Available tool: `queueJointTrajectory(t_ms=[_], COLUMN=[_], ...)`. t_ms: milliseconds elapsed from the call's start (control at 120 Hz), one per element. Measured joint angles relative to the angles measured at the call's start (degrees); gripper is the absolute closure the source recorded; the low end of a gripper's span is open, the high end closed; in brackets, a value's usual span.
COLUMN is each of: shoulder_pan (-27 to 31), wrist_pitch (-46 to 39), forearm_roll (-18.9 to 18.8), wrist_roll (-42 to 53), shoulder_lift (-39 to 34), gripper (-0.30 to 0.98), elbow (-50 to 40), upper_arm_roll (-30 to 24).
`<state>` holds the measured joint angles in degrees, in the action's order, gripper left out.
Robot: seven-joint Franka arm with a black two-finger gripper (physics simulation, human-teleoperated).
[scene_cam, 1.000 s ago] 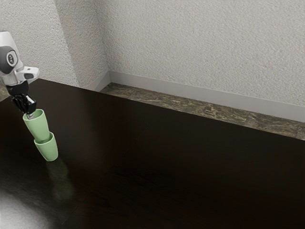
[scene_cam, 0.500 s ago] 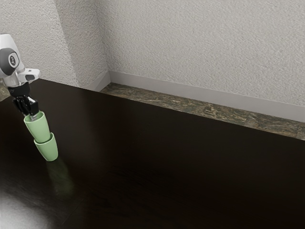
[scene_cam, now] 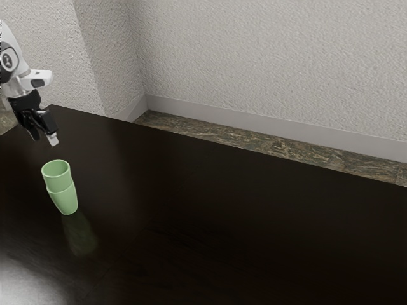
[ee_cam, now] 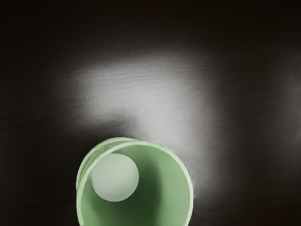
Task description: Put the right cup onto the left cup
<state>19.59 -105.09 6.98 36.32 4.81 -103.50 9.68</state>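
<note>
The gripper hangs, fingers spread, holding nothing, above the upper cup, whose outer lower part hides inside the lower cup; the wrist view crops the upper cup's rim.

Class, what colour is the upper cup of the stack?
The upper cup is light green, showing best in the wrist view.

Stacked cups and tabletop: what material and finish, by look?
Upper cup and lower cup: ceramic or plastic, smooth satin; even opaque green leaves it open. Tabletop: probably dark wood, glossy; faint grain streaks, green reflection below the stack.
</note>
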Motion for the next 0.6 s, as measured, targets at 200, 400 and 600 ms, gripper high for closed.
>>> queueJointTrajectory(t_ms=[200,400,600], shoulder_pan=[-6.4,-12.3,-19.5], wrist_pitch=[0.9,4.4,6.9], forearm_roll=[-0.3,-4.2,-7.6], wrist_roll=[-2.2,-6.2,-11.2], shoulder_lift=[-5.1,-4.4,-7.0], gripper=[0.02,0.01,0.0], elbow=[1.3,8.6,8.1], upper_arm_roll=[-1.6,-3.7,-5.0])
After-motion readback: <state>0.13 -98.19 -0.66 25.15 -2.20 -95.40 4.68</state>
